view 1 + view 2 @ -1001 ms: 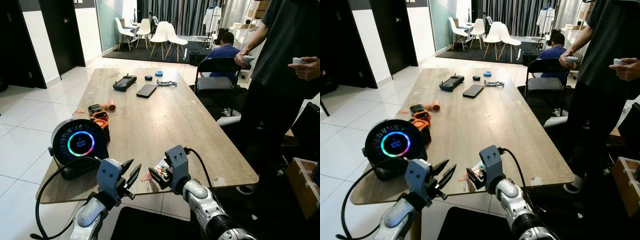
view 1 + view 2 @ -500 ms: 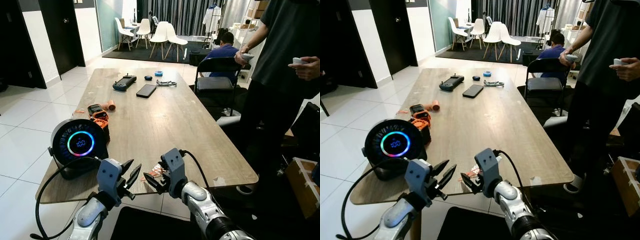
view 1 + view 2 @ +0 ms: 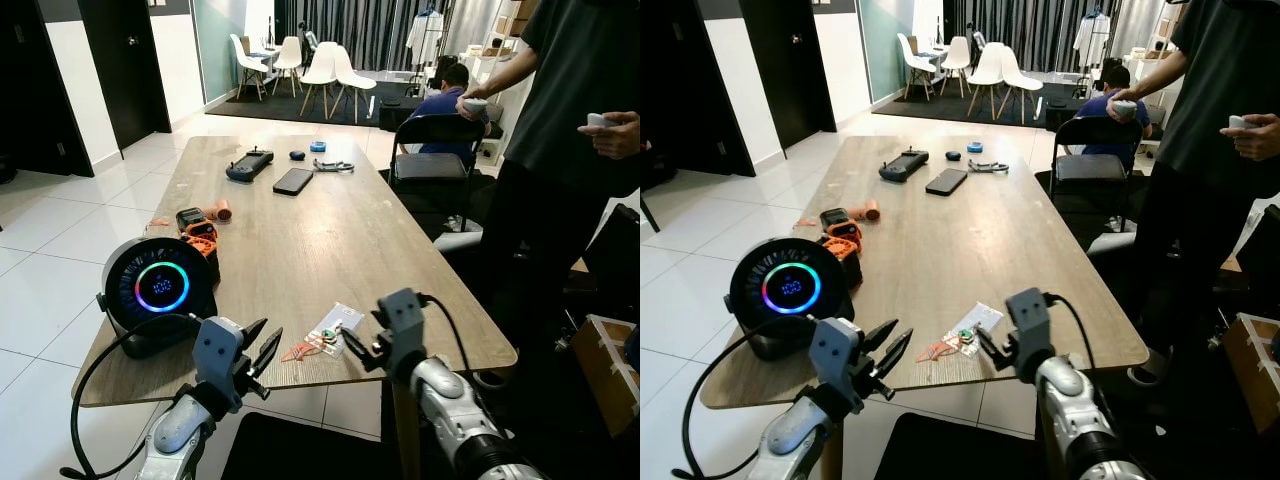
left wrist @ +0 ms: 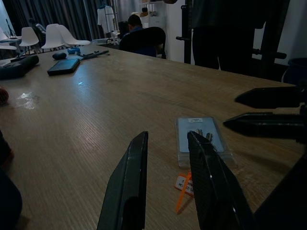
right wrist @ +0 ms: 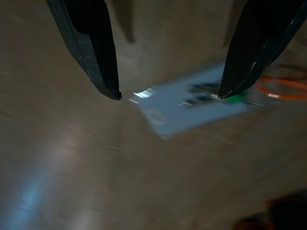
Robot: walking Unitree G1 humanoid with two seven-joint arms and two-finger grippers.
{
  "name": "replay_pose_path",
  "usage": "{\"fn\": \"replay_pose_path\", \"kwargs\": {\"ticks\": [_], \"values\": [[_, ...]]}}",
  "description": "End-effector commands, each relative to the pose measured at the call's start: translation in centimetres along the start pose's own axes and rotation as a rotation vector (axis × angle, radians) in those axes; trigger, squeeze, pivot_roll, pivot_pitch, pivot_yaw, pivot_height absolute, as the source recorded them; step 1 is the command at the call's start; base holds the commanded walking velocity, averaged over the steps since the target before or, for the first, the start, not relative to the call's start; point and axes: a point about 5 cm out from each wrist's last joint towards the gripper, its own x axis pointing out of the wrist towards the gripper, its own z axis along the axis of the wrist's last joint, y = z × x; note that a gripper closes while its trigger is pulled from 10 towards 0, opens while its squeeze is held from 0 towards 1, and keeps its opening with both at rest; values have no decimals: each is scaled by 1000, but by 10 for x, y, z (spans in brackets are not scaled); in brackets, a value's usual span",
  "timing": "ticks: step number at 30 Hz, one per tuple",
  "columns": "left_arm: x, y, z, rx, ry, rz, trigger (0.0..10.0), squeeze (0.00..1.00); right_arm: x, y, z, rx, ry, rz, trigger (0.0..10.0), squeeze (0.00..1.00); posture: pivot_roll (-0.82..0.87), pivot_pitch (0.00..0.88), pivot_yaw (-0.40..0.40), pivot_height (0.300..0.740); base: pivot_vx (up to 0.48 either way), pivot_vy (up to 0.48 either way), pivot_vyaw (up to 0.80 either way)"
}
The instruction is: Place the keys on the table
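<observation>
Both tools (image 3: 262, 352) (image 3: 357, 345) parted, held forward

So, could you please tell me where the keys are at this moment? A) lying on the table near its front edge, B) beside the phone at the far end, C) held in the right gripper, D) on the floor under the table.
A: the keys lie flat on the table near its front edge, with the right gripper open just beside them and not holding them.
</observation>
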Motion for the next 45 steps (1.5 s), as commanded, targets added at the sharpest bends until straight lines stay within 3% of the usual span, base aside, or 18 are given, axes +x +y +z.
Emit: {"fn": "replay_pose_path", "kwargs": {"ticks": [1,24,30,38,45], "values": [[1,-4,0,-17,-2,-12,10000,0,-5,-7,-10,39,51,-35,10000,0,18,120,-25,740,0,0,0],[3,-7,0,-28,4,-10,10000,0,14,-23,14,72,103,-181,10000,0,23,126,-22,740,0,0,0],[3,-7,-1,-28,9,-10,10000,0,20,-5,12,20,148,-29,10000,0,22,128,-24,740,0,0,0],[3,-7,-1,-28,14,-7,10000,0,20,6,5,-28,184,33,10000,0,23,131,-27,740,0,0,0],[1,-7,-2,-23,20,-8,10000,0,20,27,-8,-76,265,172,10000,0,23,130,-29,740,0,0,0]]}}
